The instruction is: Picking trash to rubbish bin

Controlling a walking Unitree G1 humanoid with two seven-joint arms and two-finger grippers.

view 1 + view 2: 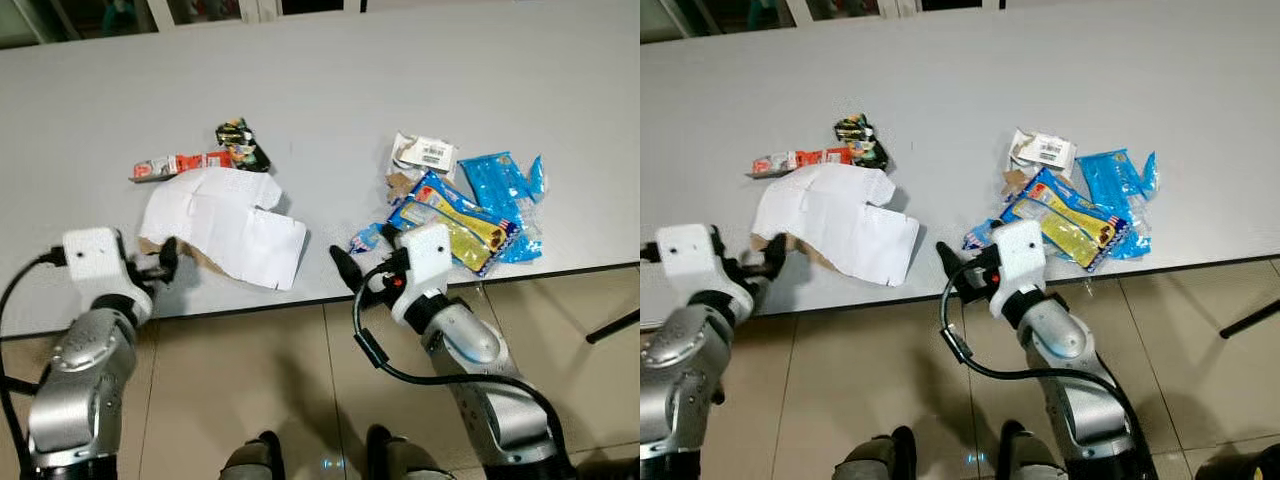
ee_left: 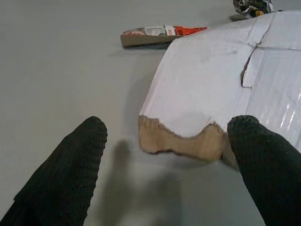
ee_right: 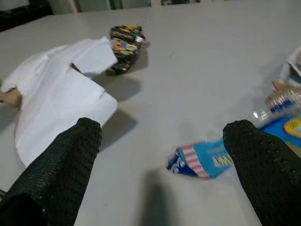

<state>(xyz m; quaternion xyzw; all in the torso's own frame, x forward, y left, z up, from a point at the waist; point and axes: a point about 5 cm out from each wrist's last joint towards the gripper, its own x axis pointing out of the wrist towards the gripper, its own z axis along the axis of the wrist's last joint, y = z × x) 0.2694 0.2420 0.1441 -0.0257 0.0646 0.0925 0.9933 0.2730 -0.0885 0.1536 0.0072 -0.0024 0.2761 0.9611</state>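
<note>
A torn white cardboard sheet [image 1: 225,225] lies on the grey table [image 1: 350,80], with its brown ragged edge [image 2: 188,143] towards me. My left gripper [image 1: 165,262] is open at the table's near edge, one finger on each side of that ragged edge without touching it. Behind the sheet lie a red and white wrapper [image 1: 180,165] and a crumpled black wrapper [image 1: 242,145]. My right gripper [image 1: 365,258] is open just above the table edge, with a small blue wrapper scrap [image 3: 200,160] ahead between its fingers. A yellow and blue packet [image 1: 455,215] lies beside it.
More litter is piled at the right: blue wrappers [image 1: 505,185] and a torn white pack with a label [image 1: 425,152]. The table's front edge runs just under both grippers, with tiled floor [image 1: 290,380] below. A dark leg [image 1: 610,325] stands at the far right.
</note>
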